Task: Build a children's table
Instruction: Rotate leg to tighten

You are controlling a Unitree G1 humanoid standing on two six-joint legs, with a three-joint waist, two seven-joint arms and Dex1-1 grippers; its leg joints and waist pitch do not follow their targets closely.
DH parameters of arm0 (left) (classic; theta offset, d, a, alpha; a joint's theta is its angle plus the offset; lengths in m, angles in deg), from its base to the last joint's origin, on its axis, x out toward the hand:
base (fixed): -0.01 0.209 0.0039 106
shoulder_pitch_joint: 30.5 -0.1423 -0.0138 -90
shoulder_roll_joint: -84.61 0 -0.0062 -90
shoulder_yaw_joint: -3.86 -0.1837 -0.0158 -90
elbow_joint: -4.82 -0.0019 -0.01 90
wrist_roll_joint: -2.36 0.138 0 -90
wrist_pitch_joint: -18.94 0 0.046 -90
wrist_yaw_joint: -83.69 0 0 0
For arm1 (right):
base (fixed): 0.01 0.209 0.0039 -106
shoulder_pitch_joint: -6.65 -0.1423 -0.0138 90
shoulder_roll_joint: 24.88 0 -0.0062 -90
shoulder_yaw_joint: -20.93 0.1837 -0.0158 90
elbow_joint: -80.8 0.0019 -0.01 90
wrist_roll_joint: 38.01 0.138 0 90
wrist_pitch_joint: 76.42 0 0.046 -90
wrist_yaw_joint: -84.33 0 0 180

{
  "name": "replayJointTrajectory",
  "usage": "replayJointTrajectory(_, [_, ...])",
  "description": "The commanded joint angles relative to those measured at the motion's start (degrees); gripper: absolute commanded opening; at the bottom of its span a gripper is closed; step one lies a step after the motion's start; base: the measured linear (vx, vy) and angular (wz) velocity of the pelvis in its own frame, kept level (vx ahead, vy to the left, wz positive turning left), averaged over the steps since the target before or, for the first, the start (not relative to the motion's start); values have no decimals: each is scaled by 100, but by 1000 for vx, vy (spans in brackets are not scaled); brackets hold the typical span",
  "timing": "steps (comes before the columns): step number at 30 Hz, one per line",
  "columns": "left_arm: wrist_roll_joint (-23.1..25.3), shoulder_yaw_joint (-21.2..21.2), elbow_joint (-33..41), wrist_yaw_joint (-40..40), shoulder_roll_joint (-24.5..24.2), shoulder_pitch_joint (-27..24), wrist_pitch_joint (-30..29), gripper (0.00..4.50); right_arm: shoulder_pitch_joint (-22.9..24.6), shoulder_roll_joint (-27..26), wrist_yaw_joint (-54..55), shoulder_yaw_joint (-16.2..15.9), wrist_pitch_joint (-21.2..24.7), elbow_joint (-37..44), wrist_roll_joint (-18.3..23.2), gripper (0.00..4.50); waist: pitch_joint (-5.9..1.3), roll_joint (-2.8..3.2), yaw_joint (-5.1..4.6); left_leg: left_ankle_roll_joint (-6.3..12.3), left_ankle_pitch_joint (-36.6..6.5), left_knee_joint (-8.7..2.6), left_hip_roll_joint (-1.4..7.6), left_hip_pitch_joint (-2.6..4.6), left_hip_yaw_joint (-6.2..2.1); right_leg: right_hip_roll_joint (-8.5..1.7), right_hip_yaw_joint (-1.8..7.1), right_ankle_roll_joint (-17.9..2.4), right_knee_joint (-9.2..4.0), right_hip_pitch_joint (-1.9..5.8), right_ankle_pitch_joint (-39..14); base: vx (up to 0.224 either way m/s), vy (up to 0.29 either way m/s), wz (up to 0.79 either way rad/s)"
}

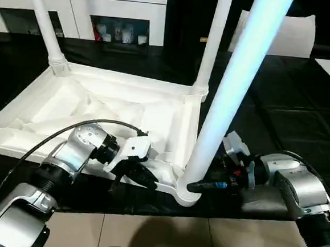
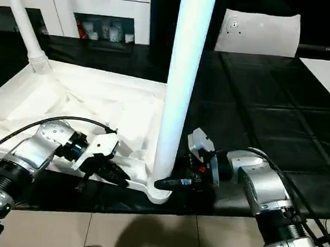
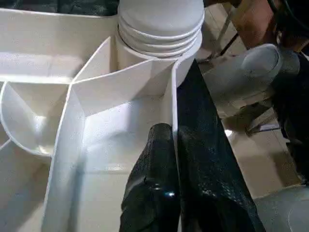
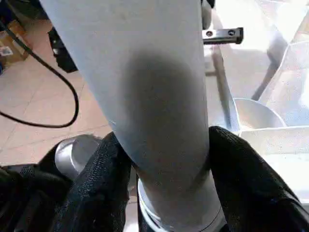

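From the left eye view, you see the upturned table top (image 1: pixel 97 109) lying ribbed side up on the black mat (image 1: pixel 285 127), with the white cabinet (image 1: pixel 77 8) beyond it. Three legs stand in its corner sockets; the near-corner leg (image 1: pixel 237 77) is the tallest in frame. Your left gripper (image 1: pixel 139 176) sits at the top's near wall, beside that leg.

In the right eye view, your right gripper (image 2: pixel 174 183) meets the leg's base (just above the socket).

In the left wrist view, both black fingers (image 3: pixel 154 183) pinch the thin outer wall (image 3: pixel 175 111), one each side.

In the right wrist view, the two fingers (image 4: pixel 96 188) clamp the leg (image 4: pixel 145 96) between them.
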Motion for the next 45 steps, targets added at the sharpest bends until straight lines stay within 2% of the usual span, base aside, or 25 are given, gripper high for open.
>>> replayJointTrajectory(1, [-45,148,-15,569,264,228,-324,0,162,-278,481,8,300,226,169,207,-384,-60,-59,311,-533,-397,481,38,-159,-587,549,-238,-455,332,-1794,0,0,0])
replayJointTrajectory(2, [-38,170,-17,668,297,234,-416,0,183,-345,628,39,327,224,158,207,-361,-43,-59,270,-615,-406,483,53,-161,-586,536,-222,-492,310,-1926,0,0,0])
replayJointTrajectory(5, [-70,288,-10,1051,481,250,-651,0,232,-665,1306,147,317,171,29,206,-330,-67,-119,126,-834,-410,406,59,-156,-588,483,7,-612,321,-2566,0,0,0])
replayJointTrajectory(6, [-84,419,-5,1589,775,298,-968,0,182,-1133,2304,254,342,31,-237,206,-303,-33,-178,71,-964,-410,393,69,-162,-577,456,95,-660,301,-2773,0,0,0])
replayJointTrajectory(8, [-39,541,-51,2193,1088,379,-1262,0,55,-1581,3179,364,540,-127,-414,205,-294,-13,-269,-45,-1101,-405,377,74,-196,-577,397,183,-709,309,-2957,0,0,0])
replayJointTrajectory(9, [-20,571,-82,2362,1171,413,-1315,0,5,-1709,3377,411,584,-176,-419,202,-296,-28,-373,-77,-1210,-416,394,42,-228,-567,363,224,-719,333,-2969,0,0,0])
replayJointTrajectory(10, [5,615,-124,2585,1281,460,-1392,0,-59,-1881,3633,476,649,-224,-423,202,-307,-25,-406,-82,-1258,-415,405,52,-242,-567,357,237,-722,335,-2953,0,0,0])
replayJointTrajectory(12, [41,758,-228,3147,1546,580,-1578,0,-204,-2268,4246,603,809,-280,-493,201,-324,1,-546,2,-1208,-419,413,18,-251,-579,402,74,-689,339,-2585,0,0,0])
replayJointTrajectory(14, [43,775,-237,3207,1572,593,-1597,0,-218,-2305,4312,614,827,-285,-503,201,-346,-16,-593,99,-1047,-413,395,-12,-245,-593,429,-55,-646,365,-2289,0,0,0])
replayJointTrajectory(15, [91,928,-351,3796,1776,731,-1714,0,-398,-2639,5007,728,977,-449,-618,201,-348,-17,-621,162,-882,-409,399,-30,-230,-579,458,-172,-601,346,-2074,0,0,0])
replayJointTrajectory(17, [138,1132,-449,4411,1999,878,-1814,0,-591,-2949,5657,845,1152,-704,-774,201,-371,-42,-632,204,-671,-393,377,-15,-207,-576,474,-295,-573,337,-1894,0,0,0])
replayJointTrajectory(18, [156,1176,-409,4496,2035,887,-1850,0,-566,-2966,5601,786,1048,-673,-833,201,-378,-19,-615,259,-509,-387,386,-33,-204,-582,484,-378,-533,352,-1682,0,0,0])
replayJointTrajectory(19, [190,1207,-338,4561,2071,891,-1889,0,-510,-2972,5476,718,864,-609,-879,236,-375,-19,-595,338,-417,-390,409,-32,-206,-581,491,-406,-510,352,-1514,0,0,0])
replayJointTrajectory(22, [206,1171,-245,4476,2055,861,-1915,0,-417,-2910,5360,711,676,-535,-879,270,-385,-11,-568,488,-222,-391,458,-22,-204,-587,535,-590,-410,347,-929,0,0,0])
replayJointTrajectory(23, [216,1146,-204,4417,2015,833,-1881,0,-369,-2862,5299,718,666,-478,-860,270,-384,-9,-566,494,-224,-392,467,-13,-204,-596,541,-631,-398,345,-867,0,0,0])
replayJointTrajectory(25, [230,1105,-121,4331,1930,770,-1829,0,-280,-2754,5208,712,641,-355,-857,308,-380,-9,-557,530,-198,-396,470,-11,-197,-602,553,-721,-380,361,-753,0,0,0])
replayJointTrajectory(31, [170,931,120,3657,1564,490,-1573,0,-45,-2302,4640,823,479,-12,-682,355,-361,2,-545,515,-382,-404,456,-8,-181,-604,557,-680,-417,369,-952,0,0,0])
replayJointTrajectory(33, [164,852,196,3295,1348,365,-1291,0,38,-1961,4238,823,287,69,-667,379,-353,8,-536,520,-514,-409,457,-19,-186,-602,560,-597,-430,386,-1078,0,0,0])
replayJointTrajectory(35, [131,762,228,2888,1139,259,-1086,0,57,-1618,3849,843,4,22,-704,379,-360,10,-530,502,-557,-408,448,-24,-195,-599,546,-554,-441,396,-1140,0,0,0])
replayJointTrajectory(39, [7,597,300,2087,837,99,-700,0,26,-1124,3102,930,-396,-164,-677,416,-347,-1,-536,468,-677,-412,452,-7,-177,-588,547,-554,-472,366,-1408,0,0,0])
replayJointTrajectory(40, [8,538,308,1899,742,78,-636,0,18,-987,2857,901,-479,-198,-648,436,-350,11,-516,481,-668,-410,459,2,-183,-590,552,-559,-469,364,-1397,0,0,0])
replayJointTrajectory(42, [7,499,313,1775,681,65,-581,0,15,-899,2700,876,-528,-215,-625,436,-354,16,-484,488,-632,-408,473,2,-180,-599,562,-590,-447,360,-1316,0,0,0])
replayJointTrajectory(43, [-77,453,256,1306,525,90,-408,0,-2,-582,2075,703,-674,-228,-562,436,-359,18,-426,515,-585,-405,471,11,-173,-584,554,-631,-427,358,-1210,0,0,0])
replayJointTrajectory(44, [-83,450,253,1275,515,94,-406,0,-4,-563,2037,690,-689,-230,-563,436,-378,-23,-401,527,-563,-404,486,23,-165,-587,563,-628,-420,359,-1186,0,0,0])
replayJointTrajectory(45, [-97,428,203,1057,434,123,-345,0,-32,-441,1777,590,-865,-297,-575,436,-382,13,-362,530,-499,-399,491,10,-167,-594,564,-663,-386,365,-1120,0,0,0])
